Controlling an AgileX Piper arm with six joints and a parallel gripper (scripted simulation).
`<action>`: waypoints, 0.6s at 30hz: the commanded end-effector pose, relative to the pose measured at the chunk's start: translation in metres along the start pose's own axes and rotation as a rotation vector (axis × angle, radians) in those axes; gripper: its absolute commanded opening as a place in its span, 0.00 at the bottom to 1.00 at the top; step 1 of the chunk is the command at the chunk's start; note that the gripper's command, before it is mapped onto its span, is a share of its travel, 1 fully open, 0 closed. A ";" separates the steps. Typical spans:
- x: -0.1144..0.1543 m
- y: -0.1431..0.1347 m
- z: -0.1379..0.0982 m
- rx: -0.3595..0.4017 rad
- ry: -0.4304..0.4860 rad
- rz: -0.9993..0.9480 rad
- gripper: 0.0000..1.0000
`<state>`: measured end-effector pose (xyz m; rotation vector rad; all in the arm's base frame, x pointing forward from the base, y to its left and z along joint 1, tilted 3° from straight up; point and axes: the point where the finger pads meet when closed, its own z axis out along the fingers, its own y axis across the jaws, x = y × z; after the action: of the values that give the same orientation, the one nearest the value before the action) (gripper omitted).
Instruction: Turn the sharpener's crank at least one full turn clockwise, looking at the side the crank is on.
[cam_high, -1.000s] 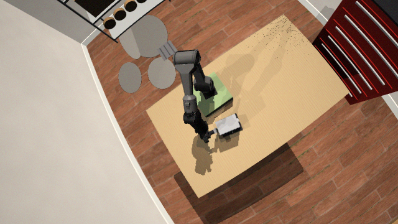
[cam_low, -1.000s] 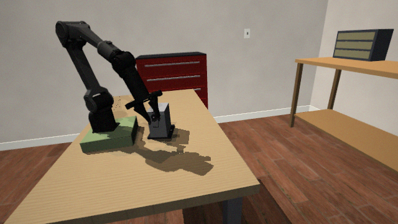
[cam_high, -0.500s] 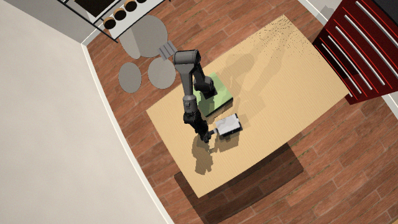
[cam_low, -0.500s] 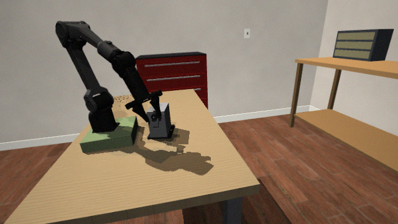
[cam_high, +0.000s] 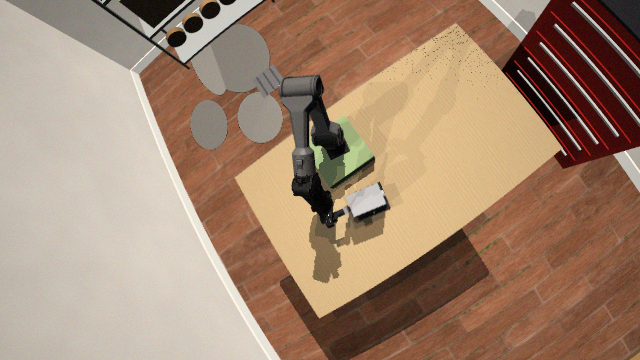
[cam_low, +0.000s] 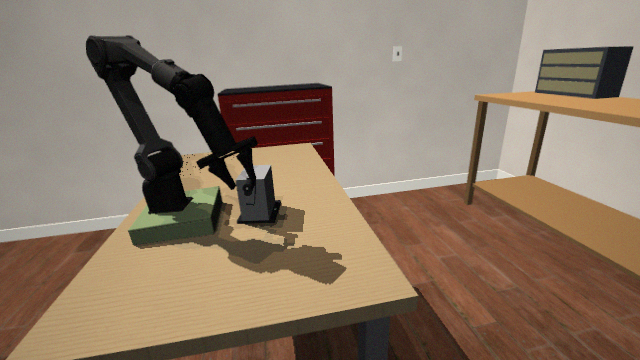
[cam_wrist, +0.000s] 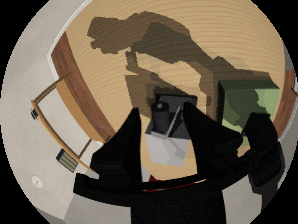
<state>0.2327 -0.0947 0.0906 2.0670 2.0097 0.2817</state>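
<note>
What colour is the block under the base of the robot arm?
Light green. The block shows best in the exterior view, lying on the wooden table.

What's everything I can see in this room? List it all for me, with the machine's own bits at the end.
Sharpener: one, grey, on the table by the green base.
Crank: one, dark, on the sharpener's side facing the arm.
Table: one, light wood, centre.
Drawer chest: one, red, behind the table.
Shelf bench: one, wooden, right wall.
Drawer box: one, dark with tan fronts, on the bench.
Wall plate: one, white.
Stove: one, top-left corner from above.
Base block: one, green, under the arm.
Arm: one, black.
End effector: one, black, open, at the crank.
</note>
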 end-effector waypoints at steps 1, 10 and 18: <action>-0.001 0.001 -0.006 -0.005 -0.004 0.000 0.69; -0.001 0.001 -0.025 -0.005 -0.004 0.000 0.69; -0.001 0.001 -0.046 -0.005 -0.004 0.000 0.69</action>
<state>0.2197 -0.0929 0.1312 2.0667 2.0101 0.2822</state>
